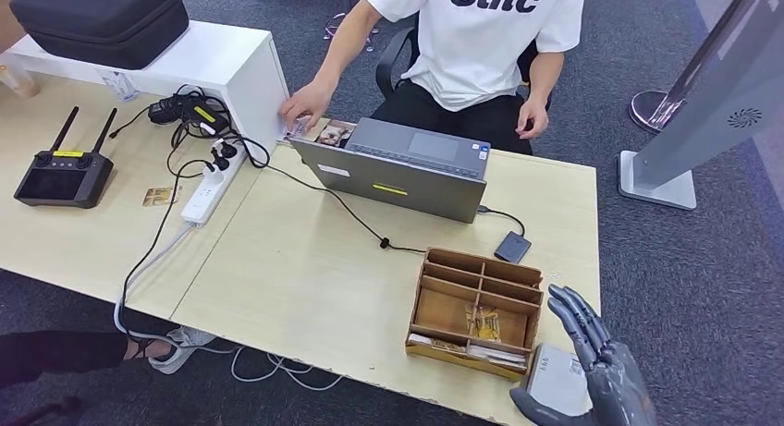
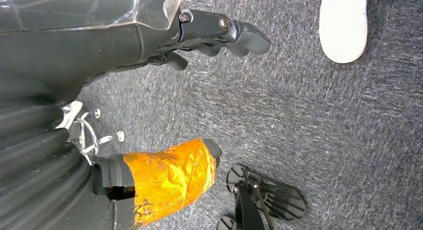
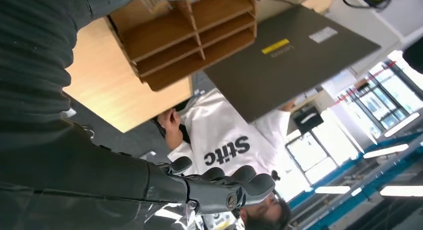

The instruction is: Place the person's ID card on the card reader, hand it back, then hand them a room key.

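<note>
Right hand (image 1: 592,371) raised at the near right corner of the tabletop (image 1: 305,278), fingers spread apart and holding nothing, just beside the wooden organizer (image 1: 476,310) and above the grey card reader (image 1: 555,382). Left hand (image 2: 219,33) hanging over grey carpet (image 2: 324,130), fingers loosely curled and apart, nothing in them. ID card (image 1: 298,127) at the far edge of the tabletop, under the fingers of the person's hand (image 1: 305,104), beside the open grey laptop (image 1: 407,172). Well apart from the right hand.

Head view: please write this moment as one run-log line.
right hand: open, above card reader | left hand: hanging, holds nothing | ID card: under person's hand
</note>
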